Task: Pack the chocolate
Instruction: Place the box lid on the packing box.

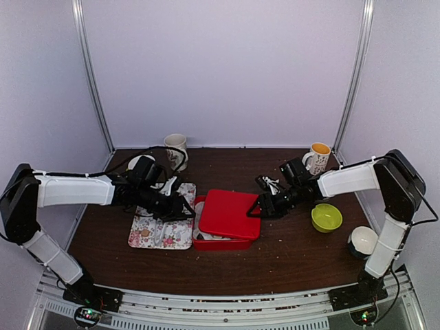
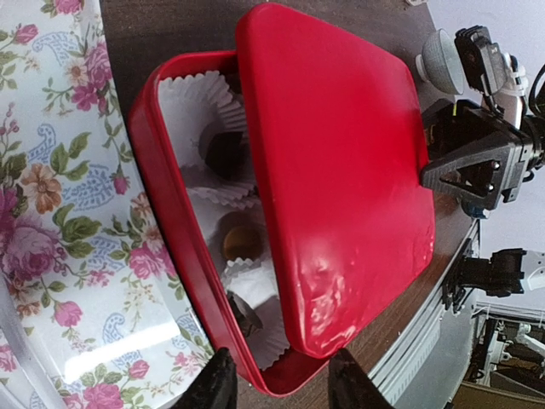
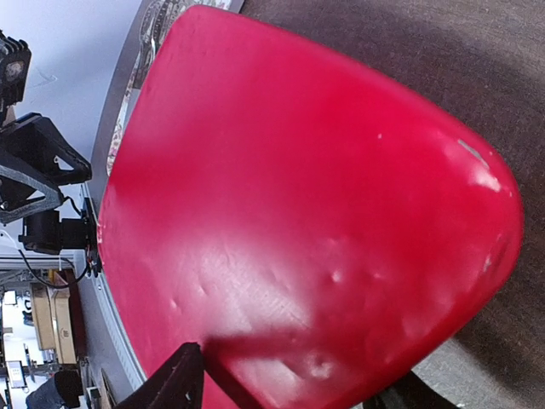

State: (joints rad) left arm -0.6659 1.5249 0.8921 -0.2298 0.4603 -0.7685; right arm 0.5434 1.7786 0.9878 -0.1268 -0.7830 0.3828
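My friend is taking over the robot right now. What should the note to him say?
Left gripper: fingers apart, holding nothing, at the red box's left edge.
Right gripper: fingers open, at the red lid's right edge.
Chocolate: pieces sit in white paper cups inside the box; none seems to remain on the floral tray.
Done: pieces packed, lid laid on crooked, left side uncovered.
Left: seat the lid squarely.

2 arms w/ 2 grippers: left (image 1: 184, 208), right (image 1: 260, 206). 1 red box (image 2: 183, 281), 1 red lid (image 2: 332, 170). 3 choc pieces visible in box (image 2: 226, 149). 2 mugs (image 1: 177, 149), 2 bowls (image 1: 326, 217). 1 floral tray (image 1: 180, 236).
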